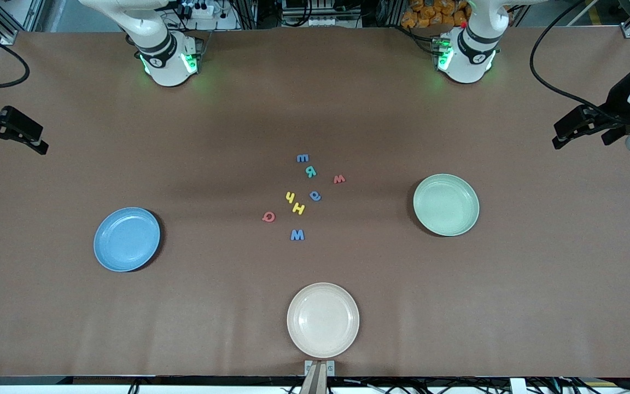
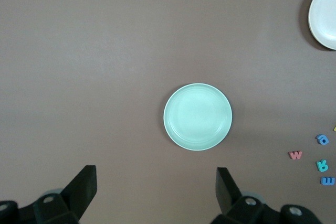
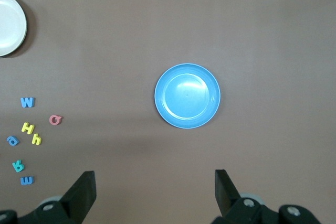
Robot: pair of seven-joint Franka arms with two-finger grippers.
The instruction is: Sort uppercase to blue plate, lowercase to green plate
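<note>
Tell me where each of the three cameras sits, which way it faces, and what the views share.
Front view: high across the table, facing both arm bases; it sees the letters between the blue plate and green plate, with the left gripper and right gripper open at the table's ends.
Left wrist view: looks straight down on the green plate, its own fingers at the edge.
Right wrist view: looks straight down on the blue plate, its own fingers at the edge.
Shared: both wrist views catch the cream plate and letters.
</note>
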